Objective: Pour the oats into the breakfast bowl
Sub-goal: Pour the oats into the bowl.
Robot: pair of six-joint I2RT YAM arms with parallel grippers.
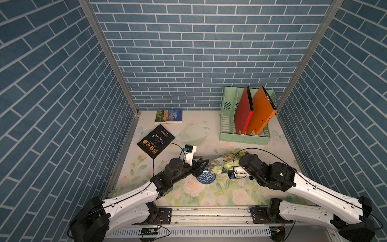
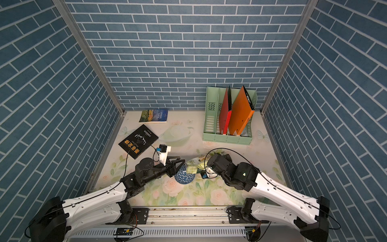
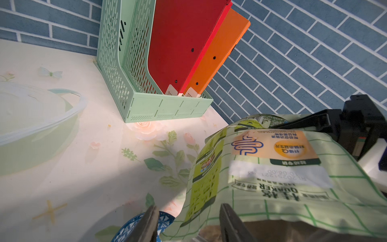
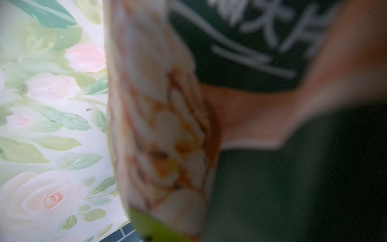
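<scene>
Oat bag: so close to the right wrist lens that it blurs. It is crinkly film printed with pale flakes beside dark green and white lettering. In both top views it hangs tipped on its side, mouth end just above the breakfast bowl. The left wrist view adds a pale-green grid, a yellow label and a dim brownish patch at the mouth. I cannot tell whether that patch is flakes.
Breakfast bowl: small, round and glazed, with blue-and-white triangles on its outer wall. It stands on the tablecloth. The bag and the left gripper cover its inside in the top views, and the left wrist view shows only an arc of blue rim.
Right gripper: clamped on the bag's end farthest from the bowl, one black finger lying across the film. Only the left wrist view shows this; the wrist hides it from above.
Left gripper: jaws partway apart at the bowl's rim. The bag's corner hangs between them without being pinched, so it holds nothing.
Tablecloth: smooth, with a pastel rose print under the bowl.
File rack: mint perforated plastic, well beyond the bowl on the right arm's side. It holds a red folder and an orange folder, both leaning.
Black book: flat, well apart from the bowl on the left arm's side. The landscape-cover book lies farther off.
</scene>
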